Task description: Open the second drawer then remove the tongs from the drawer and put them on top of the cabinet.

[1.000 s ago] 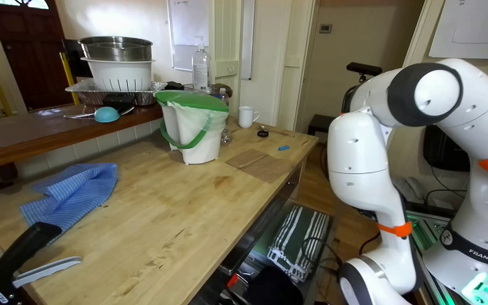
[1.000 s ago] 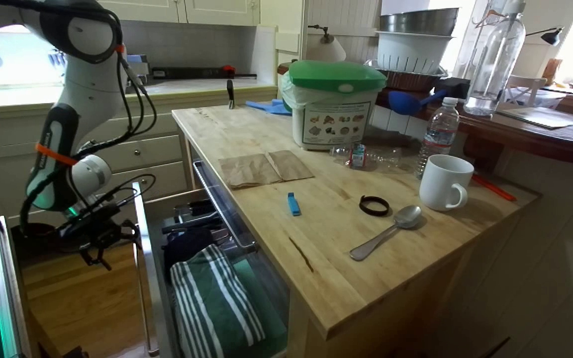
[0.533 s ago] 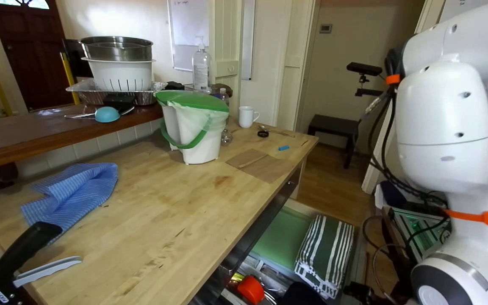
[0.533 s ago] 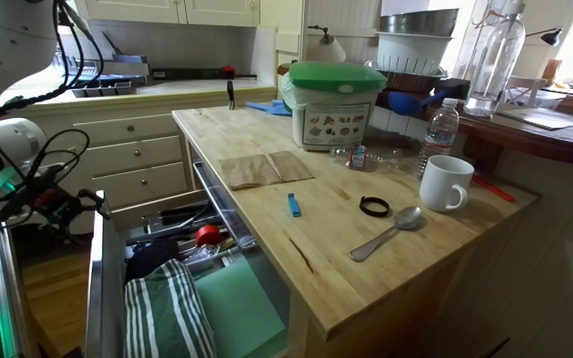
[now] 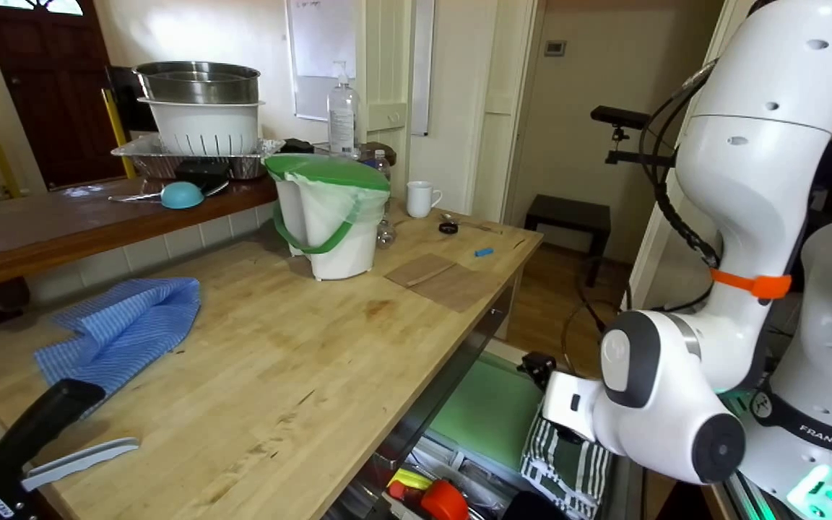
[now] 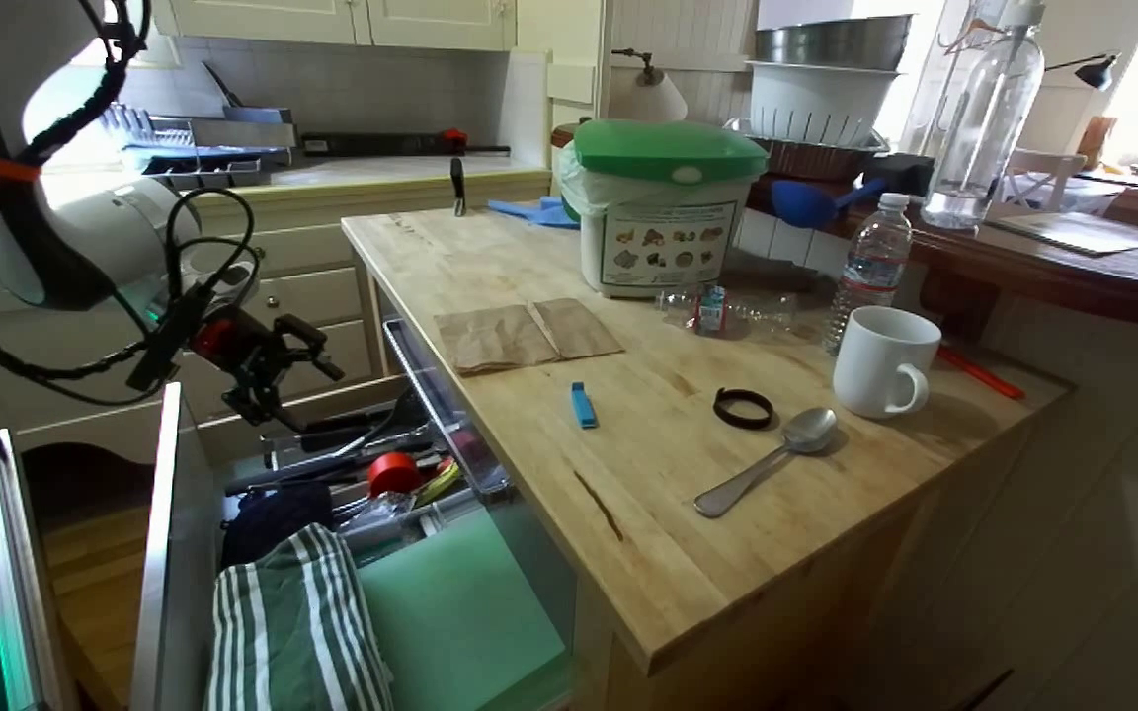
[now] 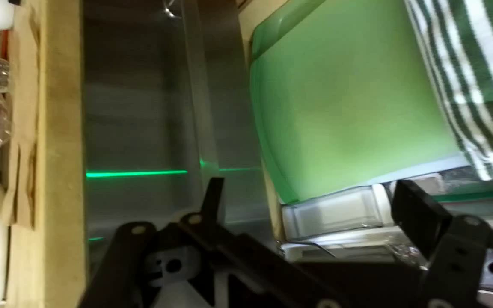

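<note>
In an exterior view, the second drawer (image 6: pixel 156 553) is standing open at the lower left, a striped towel (image 6: pixel 292 632) lying inside. The gripper (image 6: pixel 315 400) is hanging over the drawer, its jaws standing wide apart. Dark utensils (image 6: pixel 337 437) are lying inside too; whether the tongs are among them, I cannot tell. A red round object (image 6: pixel 394 474) and a flat green piece (image 6: pixel 460 602) are lying farther right. The cabinet (image 6: pixel 648 444) is filling the centre, a scrap of blue cloth (image 6: pixel 537 212) showing left of a bucket (image 6: pixel 663 212), a white mug (image 6: pixel 885 363) standing at the right.

In an exterior view, a black-handled tool (image 5: pixel 48 417) is jutting in at the lower left, the cloth is lying in full sight, and the robot's wrist (image 5: pixel 640 426) is hiding most of the gripper at the right. Only the wrist view is showing green streaks (image 7: pixel 137 173) across a dark drawer front (image 7: pixel 144 107), left of centre.
</note>
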Motion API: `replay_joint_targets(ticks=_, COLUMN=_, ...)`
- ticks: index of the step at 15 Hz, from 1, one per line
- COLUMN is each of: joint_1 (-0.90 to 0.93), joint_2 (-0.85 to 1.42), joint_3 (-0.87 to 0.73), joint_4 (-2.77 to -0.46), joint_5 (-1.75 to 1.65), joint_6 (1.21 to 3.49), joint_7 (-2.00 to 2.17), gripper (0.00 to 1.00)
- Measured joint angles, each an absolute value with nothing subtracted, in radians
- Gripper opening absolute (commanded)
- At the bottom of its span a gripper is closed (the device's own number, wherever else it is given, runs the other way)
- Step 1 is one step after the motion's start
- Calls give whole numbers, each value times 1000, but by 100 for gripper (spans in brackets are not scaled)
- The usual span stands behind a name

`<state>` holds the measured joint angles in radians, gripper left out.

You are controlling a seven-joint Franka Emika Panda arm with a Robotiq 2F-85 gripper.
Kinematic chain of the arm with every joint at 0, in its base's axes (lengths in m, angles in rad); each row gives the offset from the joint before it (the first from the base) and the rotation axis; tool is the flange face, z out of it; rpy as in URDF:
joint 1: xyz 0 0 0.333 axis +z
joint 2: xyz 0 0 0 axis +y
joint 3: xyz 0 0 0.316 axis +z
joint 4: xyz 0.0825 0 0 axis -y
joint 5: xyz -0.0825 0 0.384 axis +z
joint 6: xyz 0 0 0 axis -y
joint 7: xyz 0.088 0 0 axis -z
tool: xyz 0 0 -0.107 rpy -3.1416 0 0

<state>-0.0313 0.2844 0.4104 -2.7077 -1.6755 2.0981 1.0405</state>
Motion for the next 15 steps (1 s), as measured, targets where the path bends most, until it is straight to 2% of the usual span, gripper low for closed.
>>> replay_joint_targets(ticks=4, joint_1=-14, joint_2=299, joint_3=289, joint_4=-2650, joint_5=-1763, joint_6=2161, joint_7=1038, gripper=100)
replay_joint_targets(ticks=10, joint_1=29, joint_2=412, joint_3=274, joint_4=-2615, joint_5=-1768, joint_6=2301, joint_7=1044, gripper=100)
replay_joint_targets(ticks=15, joint_1=31, joint_2=470, joint_3=259, joint_4=-2593, joint_5=-1770, joint_6=2327, joint_7=1046, gripper=100)
